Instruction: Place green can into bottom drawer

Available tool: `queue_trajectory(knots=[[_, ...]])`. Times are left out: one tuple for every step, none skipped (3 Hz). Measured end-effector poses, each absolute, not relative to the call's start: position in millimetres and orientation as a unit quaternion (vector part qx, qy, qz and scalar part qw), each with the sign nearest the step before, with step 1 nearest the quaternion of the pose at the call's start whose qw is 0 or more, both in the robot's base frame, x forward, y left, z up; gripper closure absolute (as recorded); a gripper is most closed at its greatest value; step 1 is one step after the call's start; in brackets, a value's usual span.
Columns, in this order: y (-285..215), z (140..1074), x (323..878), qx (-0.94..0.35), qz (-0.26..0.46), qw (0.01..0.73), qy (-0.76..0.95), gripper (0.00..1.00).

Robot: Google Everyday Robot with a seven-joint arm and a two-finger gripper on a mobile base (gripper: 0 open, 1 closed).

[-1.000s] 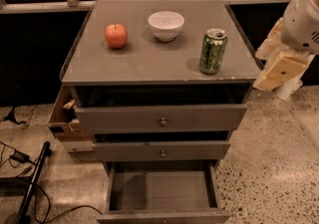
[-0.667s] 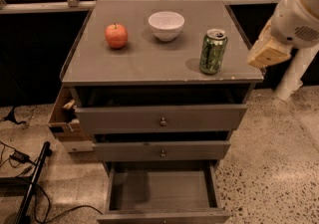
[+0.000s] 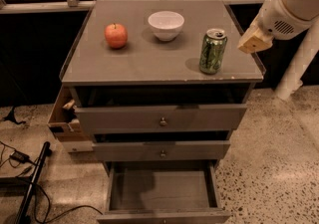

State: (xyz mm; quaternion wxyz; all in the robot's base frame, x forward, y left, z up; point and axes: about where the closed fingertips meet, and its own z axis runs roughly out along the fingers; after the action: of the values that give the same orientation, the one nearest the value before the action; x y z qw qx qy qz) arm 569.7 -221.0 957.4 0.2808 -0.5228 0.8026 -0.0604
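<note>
Green can [image 3: 213,51] stands upright on the worktop [image 3: 144,66], near its right front corner, long axis vertical and silver top with pull tab facing up. The pincer [image 3: 254,42] hangs just off the worktop's right edge, to the right of the can and about level with its upper half, near it but clearly apart. Whether the pincer is open or closed I cannot tell; nothing is in it. As I read it, the coming move is a short sideways reach leftward, so the grip would meet the can's round side rather than its top.

The bottom drawer [image 3: 162,190] is pulled out toward the near side, directly below and somewhat left of the can. Its grey floor is bare, with nothing inside. The two upper drawers [image 3: 162,117] are pushed in further, so the way down into the lowest one looks unobstructed from above.

Further back on the worktop sits a white bowl [image 3: 166,24], empty as far as can be seen, and left of it a red apple [image 3: 116,35], both well apart from the can.
</note>
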Motion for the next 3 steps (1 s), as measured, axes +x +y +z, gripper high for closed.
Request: queue_trajectory(knots=[[-221.1, 957.3, 569.8, -0.523, -0.06, 0.281, 0.803, 1.0], [-231.3, 946.2, 590.5, -0.513, -0.06, 0.275, 0.811, 0.99], [-238.8, 939.8, 606.8, -0.508, -0.067, 0.269, 0.815, 0.77]])
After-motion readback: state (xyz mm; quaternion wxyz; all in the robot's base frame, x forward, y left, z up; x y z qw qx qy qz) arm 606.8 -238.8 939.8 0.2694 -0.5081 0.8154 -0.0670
